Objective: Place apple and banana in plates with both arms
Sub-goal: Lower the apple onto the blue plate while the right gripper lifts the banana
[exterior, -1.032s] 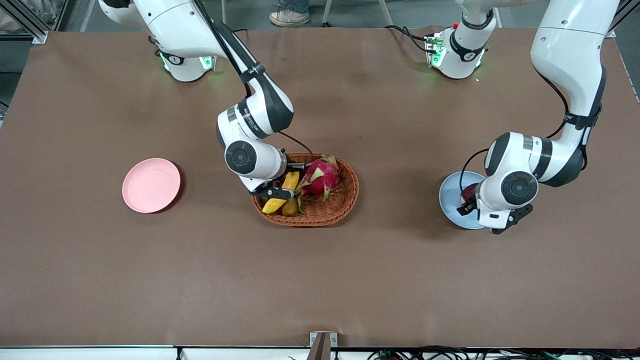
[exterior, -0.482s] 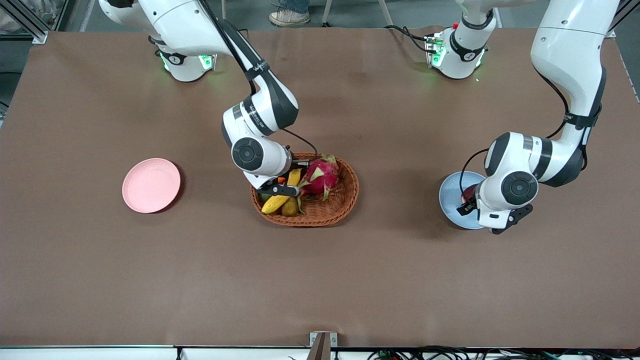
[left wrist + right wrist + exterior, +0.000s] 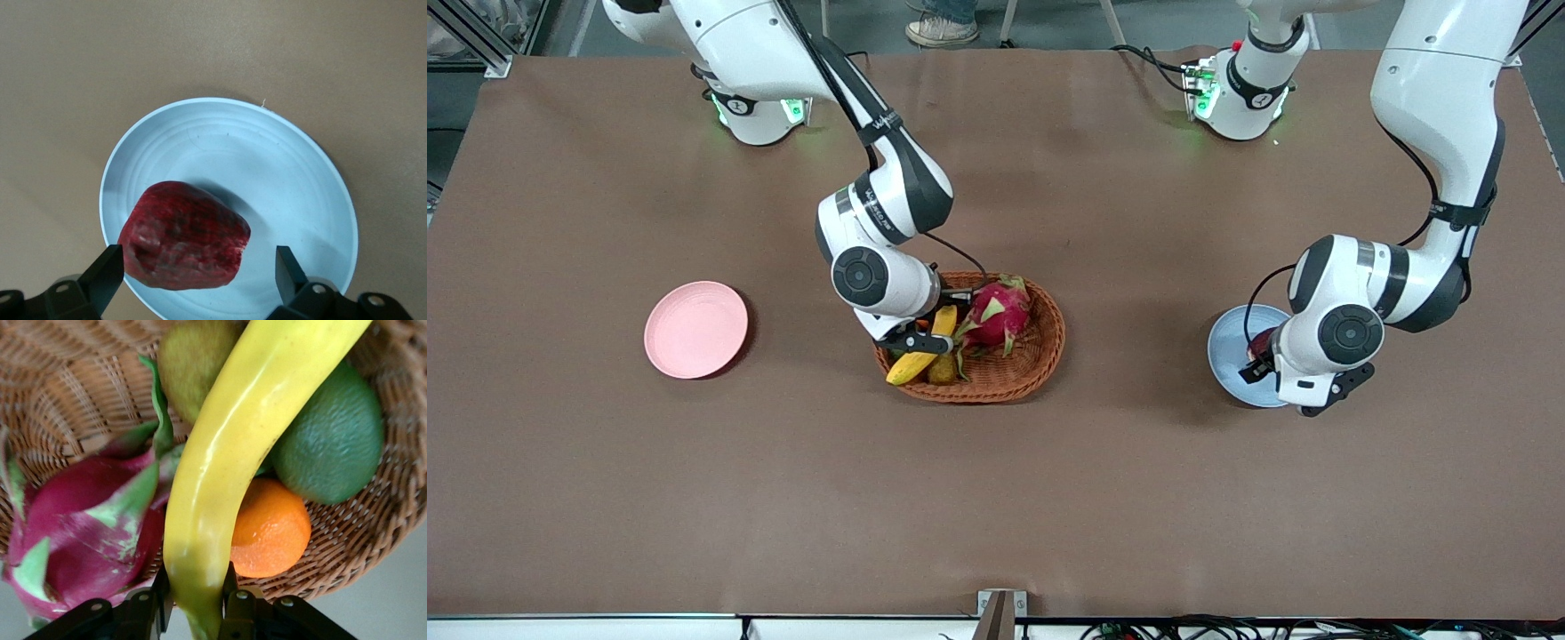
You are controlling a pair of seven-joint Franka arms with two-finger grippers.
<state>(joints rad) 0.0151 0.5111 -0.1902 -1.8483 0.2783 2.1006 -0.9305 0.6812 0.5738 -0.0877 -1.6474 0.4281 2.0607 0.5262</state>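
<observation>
The yellow banana (image 3: 911, 363) is gripped near its stem end by my right gripper (image 3: 923, 341), which is shut on it over the brown wicker basket (image 3: 1040, 356). In the right wrist view the banana (image 3: 227, 467) runs out from between the fingers of the right gripper (image 3: 195, 587). The dark red apple (image 3: 1261, 340) rests on the light blue plate (image 3: 1227, 342). My left gripper (image 3: 1258, 360) is low over that plate. In the left wrist view the left gripper (image 3: 198, 267) is open, with its fingers either side of the apple (image 3: 183, 233) on the blue plate (image 3: 293, 173). The pale pink plate (image 3: 695, 329) is empty, toward the right arm's end of the table.
The basket (image 3: 67, 400) holds a pink dragon fruit (image 3: 996, 316), an orange (image 3: 270, 530), a green fruit (image 3: 330, 447) and a yellow-green fruit (image 3: 193, 360). Bare brown table lies between the basket and each plate.
My right gripper moved a little toward the dragon fruit and back with the banana; the banana's free end now reaches over the basket rim. The left arm and the apple have not moved.
</observation>
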